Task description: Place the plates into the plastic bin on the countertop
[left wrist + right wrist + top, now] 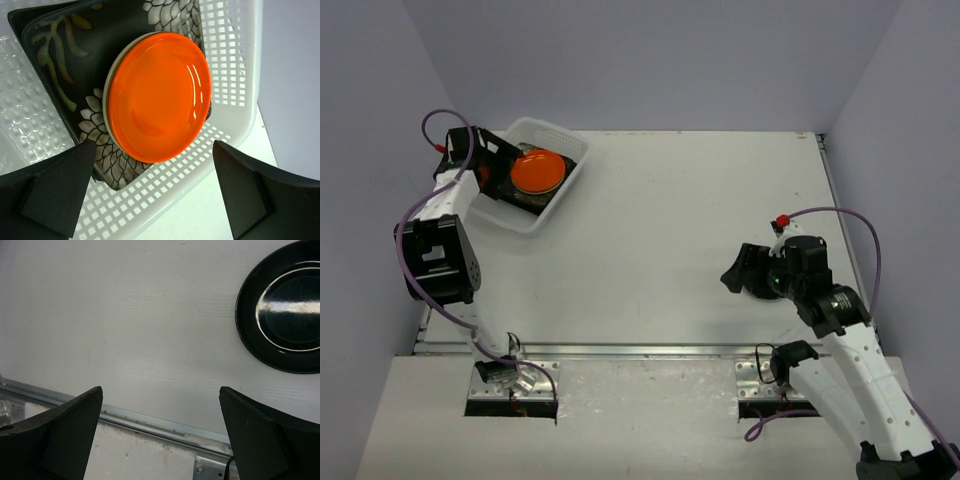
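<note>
- Plates and their plastic bin sit on a white tabletop (680, 230), the largest thing in view. It is flat and rectangular, with pale lilac walls (650, 60) on the far, left and right sides.
- A metal strip (650, 350) runs along the tabletop's near edge, just ahead of the two arm bases.
- At the far left corner sits the plastic bin (525, 224), a translucent white tub with perforated walls, turned at an angle to the tabletop's edges.
- Inside the bin a black square plate with white flowers (95, 145) lies on top of another dark plate.
- On it rests a round orange plate (160, 95); the pale rim of another round plate (107, 95) shows just under the orange plate's left edge.
- A round black plate (280, 315) lies on the bare tabletop at the right, well apart from the bin. The right wrist view shows it best.
- The left tool (152, 165) hangs over the bin above the orange plate, fingers spread wide with nothing between them.
- The right tool (161, 395) is over the near right of the tabletop, fingers likewise apart and empty, with the black plate off to one side.
</note>
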Available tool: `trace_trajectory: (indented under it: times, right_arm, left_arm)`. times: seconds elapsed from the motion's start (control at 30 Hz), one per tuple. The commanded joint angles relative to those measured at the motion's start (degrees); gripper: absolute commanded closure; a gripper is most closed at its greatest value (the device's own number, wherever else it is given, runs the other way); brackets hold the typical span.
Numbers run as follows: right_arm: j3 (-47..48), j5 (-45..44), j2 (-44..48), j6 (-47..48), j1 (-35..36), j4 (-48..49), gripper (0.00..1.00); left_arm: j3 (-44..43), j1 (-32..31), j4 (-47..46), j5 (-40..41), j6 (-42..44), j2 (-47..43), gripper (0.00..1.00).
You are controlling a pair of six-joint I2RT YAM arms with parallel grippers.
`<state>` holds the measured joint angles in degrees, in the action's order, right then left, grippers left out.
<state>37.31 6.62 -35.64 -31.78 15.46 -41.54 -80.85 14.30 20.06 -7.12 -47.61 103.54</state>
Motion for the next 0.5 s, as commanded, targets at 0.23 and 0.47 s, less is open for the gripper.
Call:
trace_trajectory:
  times: [0.23, 0.47]
  right_arm:
    - [2.4, -25.5, -22.3, -6.4, -7.4, 3.6, 0.01]
    - [-0.8, -23.5, -32.2, -8.5, -27.1, 13.8, 0.01]
  left_arm:
    - [18.3, -14.5, -6.2, -1.5, 7.2, -29.8, 0.00]
    - [32.0, -21.6, -6.9, -9.4, 11.4, -44.0, 0.00]
